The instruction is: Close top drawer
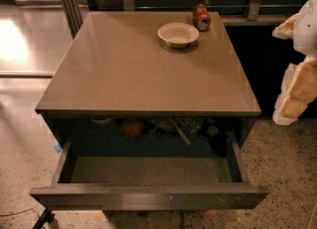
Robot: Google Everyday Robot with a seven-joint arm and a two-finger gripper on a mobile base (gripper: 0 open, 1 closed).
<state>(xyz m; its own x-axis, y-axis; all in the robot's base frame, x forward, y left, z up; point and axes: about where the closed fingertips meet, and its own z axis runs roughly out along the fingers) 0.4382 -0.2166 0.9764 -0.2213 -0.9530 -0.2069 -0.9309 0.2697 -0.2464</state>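
Observation:
The top drawer (148, 196) is a wide, shallow dark-grey drawer pulled far out from under the cabinet's tabletop (143, 69). Its flat front faces me at the bottom of the view, and its floor (148, 169) looks bare. My gripper (297, 91), with the white and tan arm parts, hangs at the right edge of the view. It is to the right of the cabinet, higher than the tabletop, well apart from the drawer and touching nothing.
A white bowl (178, 34) and a red can (201, 17) lying on its side sit at the back of the tabletop. Several small items (132, 127) show in the shadow behind the open drawer. Speckled floor (287, 173) surrounds the cabinet. A metal frame (69, 0) stands at the back left.

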